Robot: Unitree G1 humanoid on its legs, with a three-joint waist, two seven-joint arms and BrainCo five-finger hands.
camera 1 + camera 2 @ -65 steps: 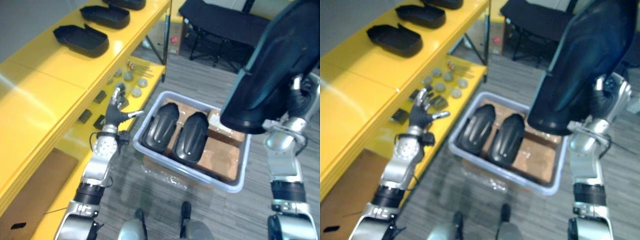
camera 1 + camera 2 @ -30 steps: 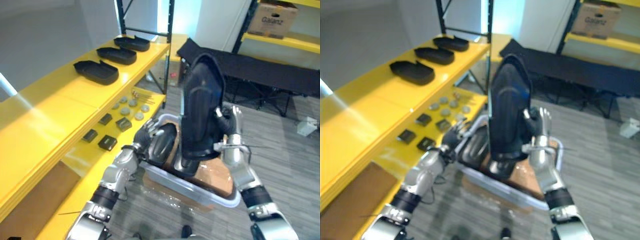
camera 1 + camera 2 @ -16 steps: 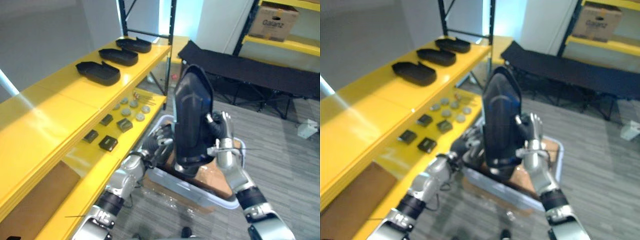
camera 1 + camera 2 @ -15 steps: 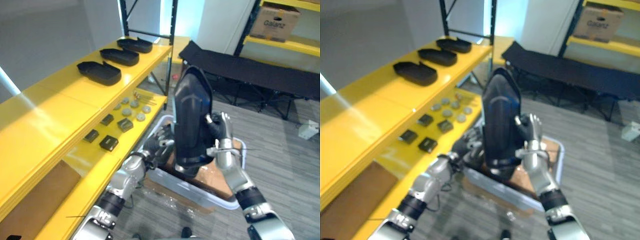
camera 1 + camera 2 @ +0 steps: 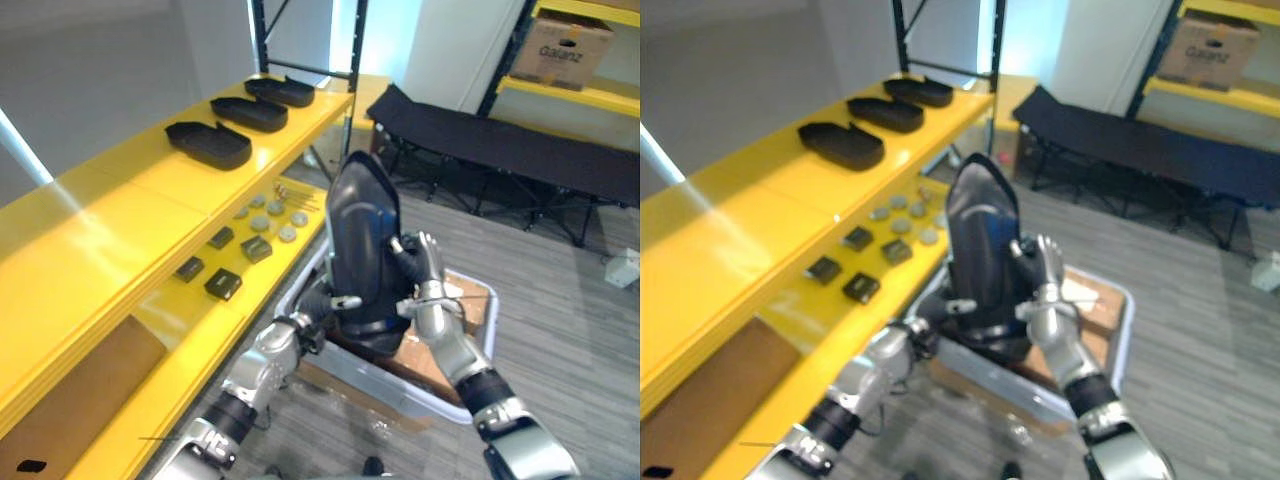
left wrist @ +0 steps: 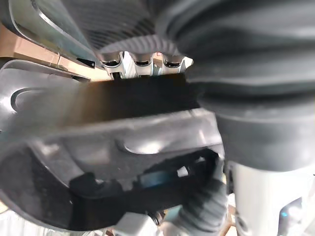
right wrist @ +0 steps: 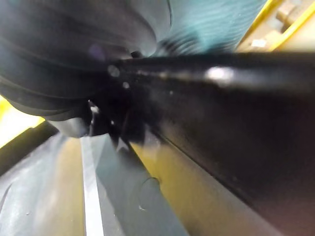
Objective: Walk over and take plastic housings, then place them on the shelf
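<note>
A large black plastic housing (image 5: 360, 240) stands upright in the air over a grey bin (image 5: 385, 378). My right hand (image 5: 418, 290) is shut on its right edge, fingers curled round the rim. My left hand (image 5: 318, 303) is at the housing's lower left end, thumb lying across the front and fingers (image 6: 135, 60) passing behind the edge. Three more black housings (image 5: 208, 143) (image 5: 248, 112) (image 5: 282, 90) lie in a row at the far end of the yellow shelf top (image 5: 120, 210), to my left.
The lower yellow shelf carries small black blocks (image 5: 222, 285) and grey discs (image 5: 270, 215). Brown cardboard (image 5: 465, 290) lies in the bin. A black cot (image 5: 500, 150) stands behind on the grey floor, with a cardboard box (image 5: 570, 50) on a far rack.
The housing has come down and a little left in my right hand. My left hand has come over, open, to the housing's lower end. The camera has also shifted.
</note>
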